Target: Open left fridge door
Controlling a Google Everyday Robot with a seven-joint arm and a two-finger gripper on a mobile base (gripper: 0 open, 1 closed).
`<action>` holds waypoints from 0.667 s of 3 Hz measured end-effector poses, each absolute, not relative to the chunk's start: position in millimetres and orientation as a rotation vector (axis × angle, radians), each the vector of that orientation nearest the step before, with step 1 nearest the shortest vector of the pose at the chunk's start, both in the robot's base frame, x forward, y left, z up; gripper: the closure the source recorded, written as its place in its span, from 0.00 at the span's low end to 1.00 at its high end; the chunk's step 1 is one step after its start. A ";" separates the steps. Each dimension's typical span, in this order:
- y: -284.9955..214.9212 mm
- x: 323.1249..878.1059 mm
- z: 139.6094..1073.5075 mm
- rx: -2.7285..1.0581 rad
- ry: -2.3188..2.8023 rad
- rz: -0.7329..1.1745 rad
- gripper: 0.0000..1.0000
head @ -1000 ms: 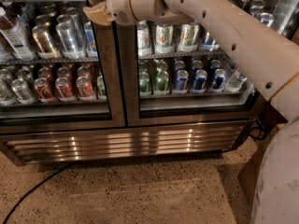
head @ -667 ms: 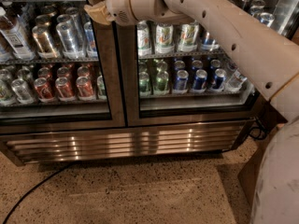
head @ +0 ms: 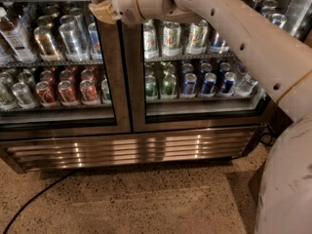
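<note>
The left fridge door [head: 116, 82] is a glass pane in a brushed-steel frame, with silver and red cans on the shelves behind it. It looks flush with the twin right door [head: 195, 111], which shows green and blue cans. My gripper [head: 100, 8] is at the top of the view, against the upper part of the left door's right-hand frame, beside the seam between the doors. My white arm [head: 229, 28] reaches in from the right across the right door.
A steel vent grille [head: 131, 150] runs along the fridge base. A black cable [head: 34, 201] lies on the speckled floor at the lower left. My white body [head: 287, 184] fills the lower right, with more cable [head: 265, 138] by the fridge's right corner.
</note>
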State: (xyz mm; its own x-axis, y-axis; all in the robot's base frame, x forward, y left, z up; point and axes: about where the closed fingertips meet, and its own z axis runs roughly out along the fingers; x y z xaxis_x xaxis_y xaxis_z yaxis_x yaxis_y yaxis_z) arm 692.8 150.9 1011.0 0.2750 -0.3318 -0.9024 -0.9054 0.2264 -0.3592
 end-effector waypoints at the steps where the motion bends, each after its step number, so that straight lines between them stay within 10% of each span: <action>1: 150.4 693.3 1011.0 -1.336 1.284 0.601 1.00; 2: 151.6 689.8 1011.7 -1.357 1.280 0.631 1.00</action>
State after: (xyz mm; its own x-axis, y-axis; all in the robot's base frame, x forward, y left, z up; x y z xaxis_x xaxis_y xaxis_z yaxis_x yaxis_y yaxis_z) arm 689.8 151.6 1011.7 0.2711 -0.3260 -0.9057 -0.9171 0.1983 -0.3459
